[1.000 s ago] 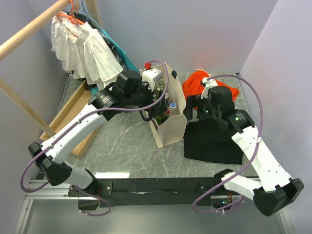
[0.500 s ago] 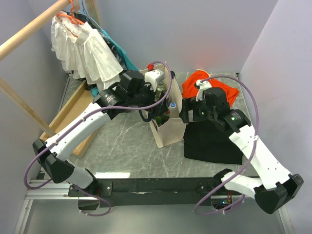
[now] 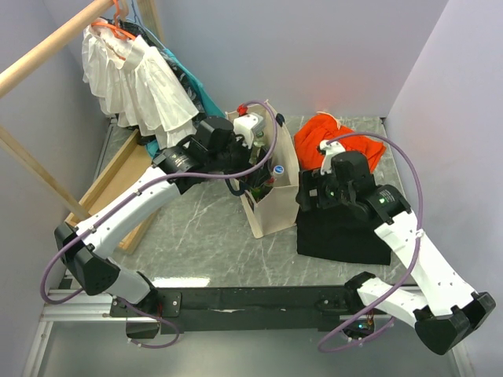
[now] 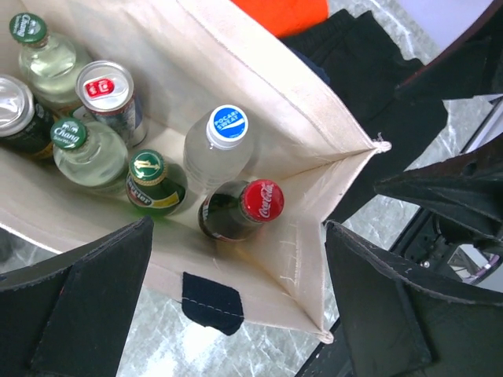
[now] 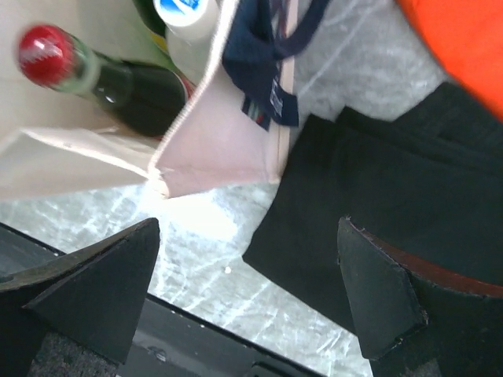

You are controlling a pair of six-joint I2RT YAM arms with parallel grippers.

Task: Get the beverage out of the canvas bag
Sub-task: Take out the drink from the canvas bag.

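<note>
Bottles with coloured caps (image 4: 244, 208) and silver-topped cans (image 4: 110, 90) sit inside the boxy beige canvas bag (image 4: 314, 126), none lifted out yet. Left hand (image 4: 236, 306) hangs spread over its mouth; right hand (image 5: 244, 290), spread, just beside it.

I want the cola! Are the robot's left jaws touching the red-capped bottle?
Apart. Left wrist view shows the left gripper open, jaws clear on either side of the red-capped bottle.

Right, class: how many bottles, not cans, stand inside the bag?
5. Coke by the corner of the bag, Pocari Sweat beside it, a green bottle left of the Coke, one Chang bottle further left, a second Chang bottle top left. Others may hide beyond the frame.
</note>
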